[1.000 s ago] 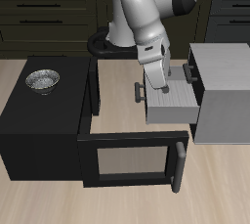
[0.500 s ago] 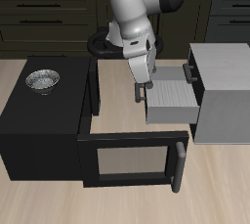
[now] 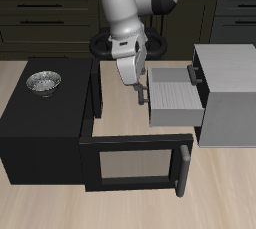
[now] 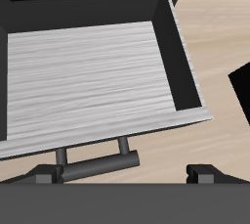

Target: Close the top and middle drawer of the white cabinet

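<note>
The white cabinet stands beside the black box. Its middle drawer is pulled far out, with a dark bar handle on the front. The top drawer is shut. My gripper hangs just in front of the middle drawer's handle, open and holding nothing. The wrist view looks down into the middle drawer, and its handle lies close to my gripper. The fingertips are spread wide apart.
A black box stands beside the cabinet. Its windowed door is swung open toward the table's front edge. A metal bowl sits on top of it. A narrow strip of table lies between the box and the drawer.
My gripper has moved from above the middle drawer's interior out past its front. It now sits beside the handle. The drawers have not moved.
</note>
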